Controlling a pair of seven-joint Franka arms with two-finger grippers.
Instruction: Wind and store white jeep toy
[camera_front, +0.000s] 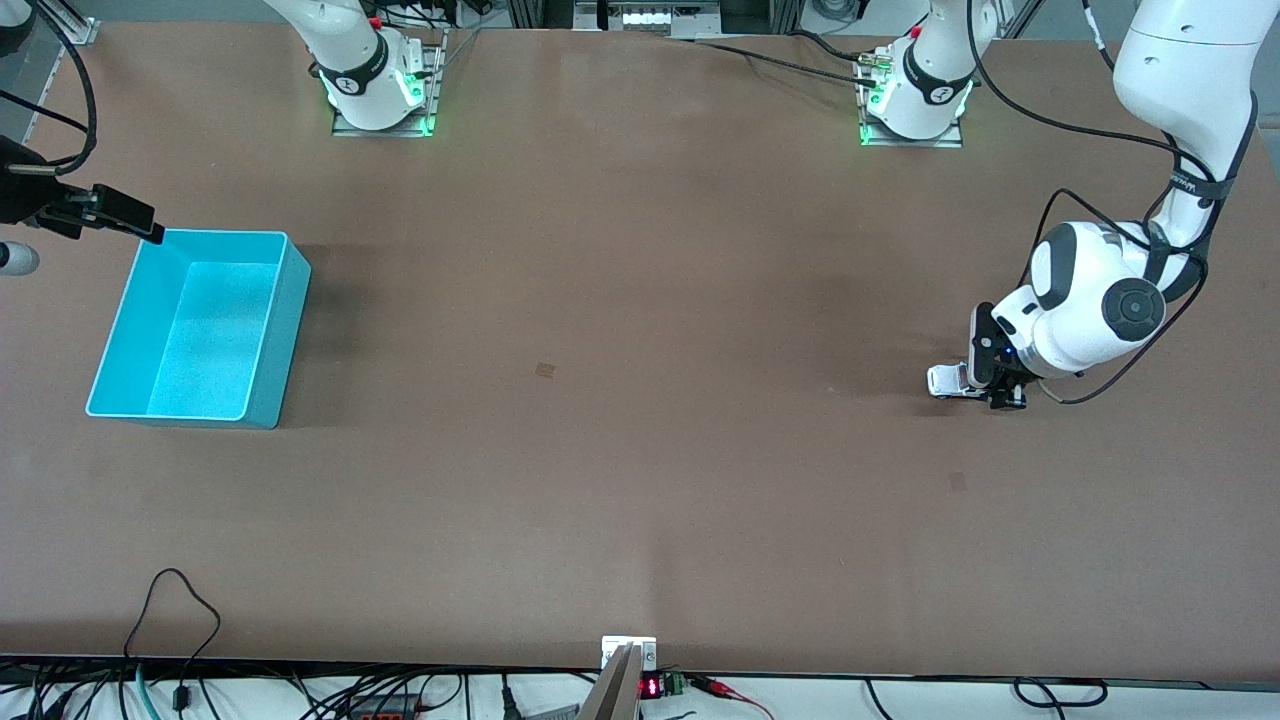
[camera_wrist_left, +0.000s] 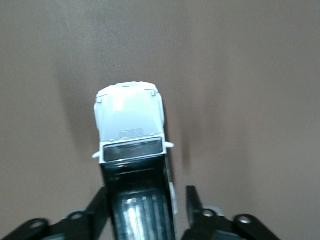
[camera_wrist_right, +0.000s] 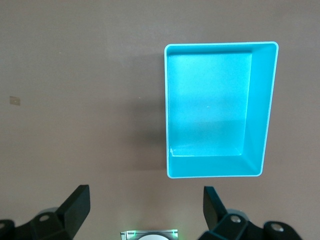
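The white jeep toy (camera_front: 945, 381) stands on the brown table toward the left arm's end. In the left wrist view the jeep (camera_wrist_left: 129, 117) shows its white hood and black rear roof panel. My left gripper (camera_front: 992, 396) is low at the table with its fingers on either side of the jeep's rear. It is open (camera_wrist_left: 147, 210): a gap shows between one finger (camera_wrist_left: 192, 200) and the jeep's side. My right gripper (camera_front: 140, 225) hangs open and empty above the table beside the teal bin's corner; it is also open in the right wrist view (camera_wrist_right: 145, 200).
The teal bin (camera_front: 280, 340) stands empty toward the right arm's end of the table; it also shows in the right wrist view (camera_wrist_right: 257, 110). Cables and a small display (camera_front: 650, 688) lie along the table edge nearest the front camera.
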